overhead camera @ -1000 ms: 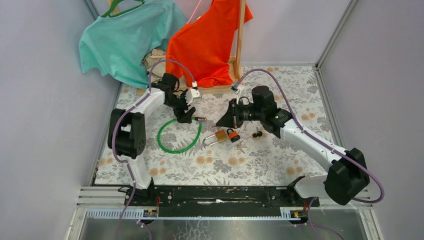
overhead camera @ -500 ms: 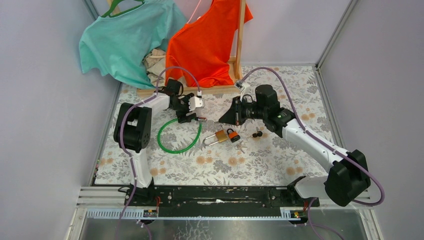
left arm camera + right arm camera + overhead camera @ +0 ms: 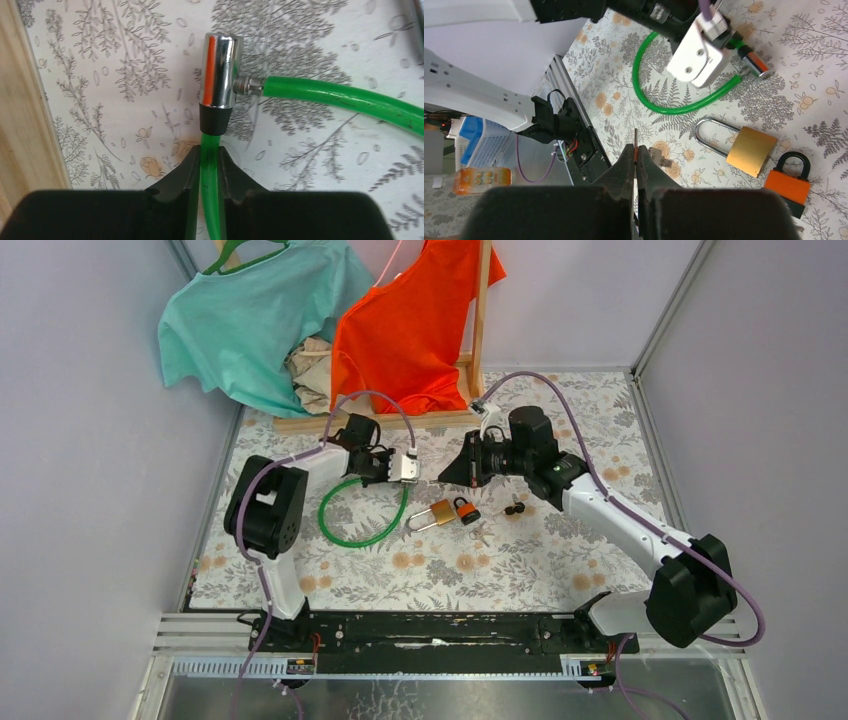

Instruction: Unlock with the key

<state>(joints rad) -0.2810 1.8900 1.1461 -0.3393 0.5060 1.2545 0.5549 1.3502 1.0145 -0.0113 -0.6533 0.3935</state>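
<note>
A green cable lock (image 3: 352, 532) lies looped on the flowered table, with its chrome lock cylinder (image 3: 220, 70) at the loop's far end. My left gripper (image 3: 210, 152) is shut on the green cable (image 3: 330, 95) just behind that cylinder. My right gripper (image 3: 636, 150) hovers above the table to the right, shut on a thin key (image 3: 635, 136) seen edge-on, with its blade sticking out past the fingertips. In the top view the right gripper (image 3: 448, 475) sits right of the left gripper (image 3: 392, 468), pointing toward it.
A brass padlock (image 3: 443, 512) and an orange padlock (image 3: 465, 510) lie side by side in mid-table. A loose key (image 3: 659, 156) and a black key bunch (image 3: 515, 508) lie near them. Teal and orange shirts hang on a wooden rack (image 3: 478, 330) at the back.
My left arm swung right to the cable lock's cylinder and its jaws closed on the green cable. The right arm, still holding the key, barely shifted.
</note>
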